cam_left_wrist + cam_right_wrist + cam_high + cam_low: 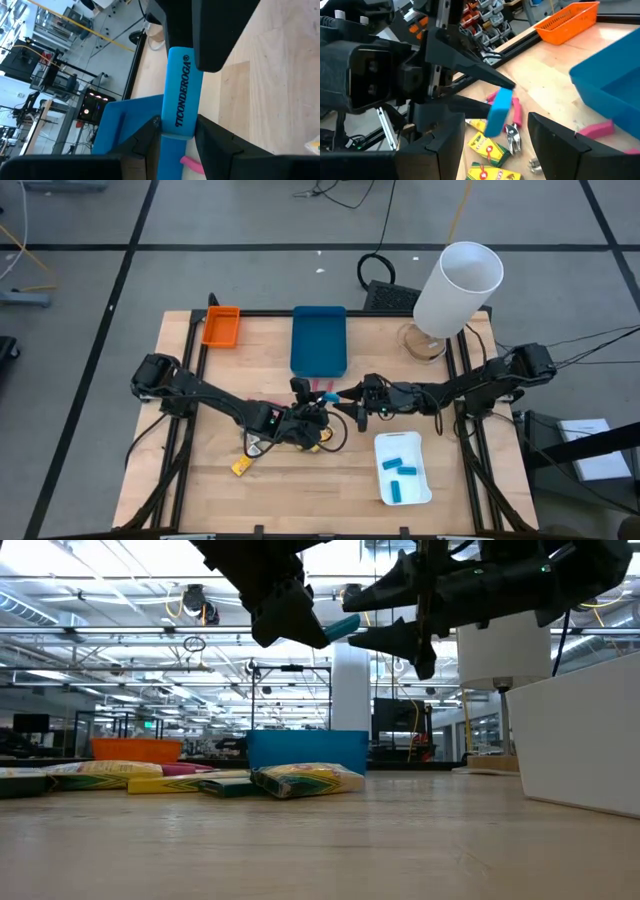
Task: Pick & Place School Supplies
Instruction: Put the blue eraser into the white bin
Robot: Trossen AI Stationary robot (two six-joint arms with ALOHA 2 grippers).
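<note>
Above the middle of the table, just in front of the blue tray [319,340], a light-blue oblong block [180,92] printed TICONDEROGA is clamped between the two dark fingers [212,35] of my left gripper [305,402] and held clear of the wood. In the low view the block [340,628] juts from my left gripper [290,615] high over the tabletop. My right gripper [352,400] faces it from the other side, fingers spread wide apart and gripping nothing, its tips close to the block but not touching; its wrist camera looks past those open fingers [570,142] at the block [499,111] hanging in the left gripper's hold.

Below the block lie the loose supplies: yellow rectangular pieces [487,147] stacked beside one another on the wood, a pink-handled plier-like tool [514,122] next to them, and a pink piece [596,129] at the foot of the blue tray. One more yellow piece [241,466] lies apart, toward the table's near-left side.

In the white tray [420,490] at the table's near-right, three light-blue blocks [397,465] already rest. The orange tray [220,326] sits at the far-left corner, beside the blue one. A white cylindrical lamp shade [456,288] stands at the far-right corner.
</note>
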